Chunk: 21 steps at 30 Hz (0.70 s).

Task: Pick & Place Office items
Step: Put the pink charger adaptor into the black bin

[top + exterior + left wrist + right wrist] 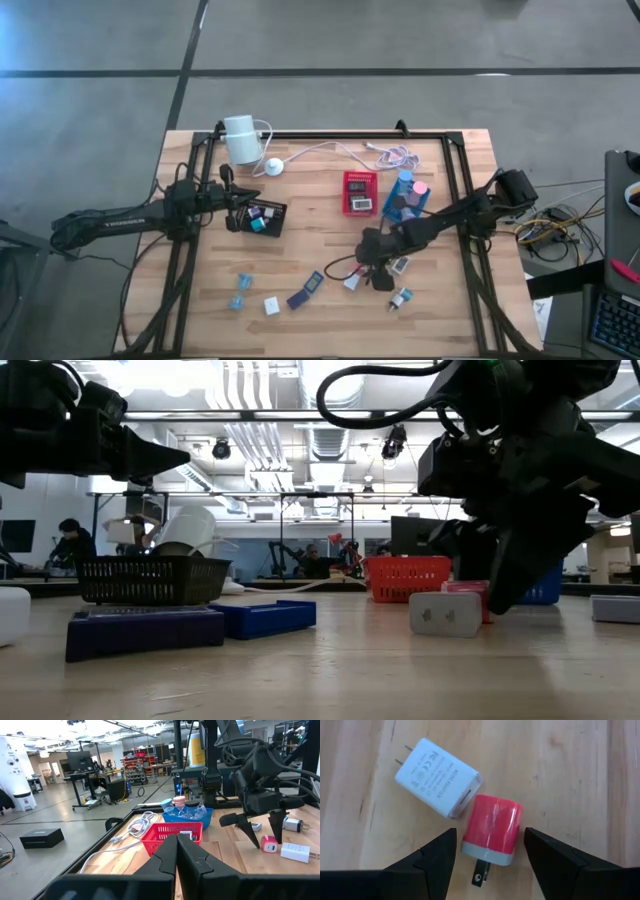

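Wood planks make up the table (330, 310), framed by a dark rail, with small office items scattered across its near half and three trays set farther back: a black tray (265, 216) by the left arm, a red tray (360, 192) in the middle and a blue tray (406, 200) beside it, each already holding a few pieces, which suggests they serve as the sorting bins. A white cylinder (240, 139) with its cable sits at the far edge, out of the working zone. The right gripper (490, 851) hangs directly over a pink charger plug (491, 831) that lies flat on the wood with its prongs pointing back toward the wrist; the jaws stand well apart, one finger on each side of the plug's body and neither touching it, so nothing is held. That straddling pose looks like the lining-up for a pinch across the plug's narrow width. A white charger plug (437, 777) lies just beside the pink one, its corner touching or nearly touching the pink body, so a descent probably needs to stay clear of it to avoid nudging both. In the left wrist view the same pair shows under the right arm's dark fingers, near a further plug (293, 824). The left gripper (176, 851) waits above the black tray with its fingers pressed together and empty, apparently parked so the right arm has room. Other loose pieces, such as a purple piece (305, 292) and a teal piece (240, 293), lie untouched nearer the table's front.
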Available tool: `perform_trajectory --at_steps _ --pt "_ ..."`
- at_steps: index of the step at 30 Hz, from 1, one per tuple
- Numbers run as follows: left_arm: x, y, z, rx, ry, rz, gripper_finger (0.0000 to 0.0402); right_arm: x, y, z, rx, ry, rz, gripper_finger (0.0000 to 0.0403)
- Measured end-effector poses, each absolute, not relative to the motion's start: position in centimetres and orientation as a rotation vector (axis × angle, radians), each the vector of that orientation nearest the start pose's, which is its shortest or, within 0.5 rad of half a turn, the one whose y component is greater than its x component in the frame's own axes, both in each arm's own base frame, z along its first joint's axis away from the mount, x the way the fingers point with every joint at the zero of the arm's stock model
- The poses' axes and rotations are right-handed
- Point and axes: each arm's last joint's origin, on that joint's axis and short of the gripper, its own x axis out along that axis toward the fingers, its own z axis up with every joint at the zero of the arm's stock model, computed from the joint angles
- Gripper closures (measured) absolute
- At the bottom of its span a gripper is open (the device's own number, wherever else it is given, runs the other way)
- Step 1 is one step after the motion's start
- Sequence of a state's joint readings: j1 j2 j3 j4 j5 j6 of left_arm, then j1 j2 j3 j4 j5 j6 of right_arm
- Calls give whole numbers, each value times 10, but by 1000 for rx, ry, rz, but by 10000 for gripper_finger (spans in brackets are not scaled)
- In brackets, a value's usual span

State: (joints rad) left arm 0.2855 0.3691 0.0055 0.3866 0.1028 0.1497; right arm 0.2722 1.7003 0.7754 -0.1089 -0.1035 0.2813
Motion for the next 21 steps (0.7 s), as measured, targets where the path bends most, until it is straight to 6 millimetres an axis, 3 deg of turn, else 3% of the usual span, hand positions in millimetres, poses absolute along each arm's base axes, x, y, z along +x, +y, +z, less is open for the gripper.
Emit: perform_trajectory --at_steps 12,21 --pt "117 31 170 154 -9 184 389 289 83 130 144 1021 179 193" --pt "117 31 170 148 -10 184 389 288 83 130 103 1016 176 281"
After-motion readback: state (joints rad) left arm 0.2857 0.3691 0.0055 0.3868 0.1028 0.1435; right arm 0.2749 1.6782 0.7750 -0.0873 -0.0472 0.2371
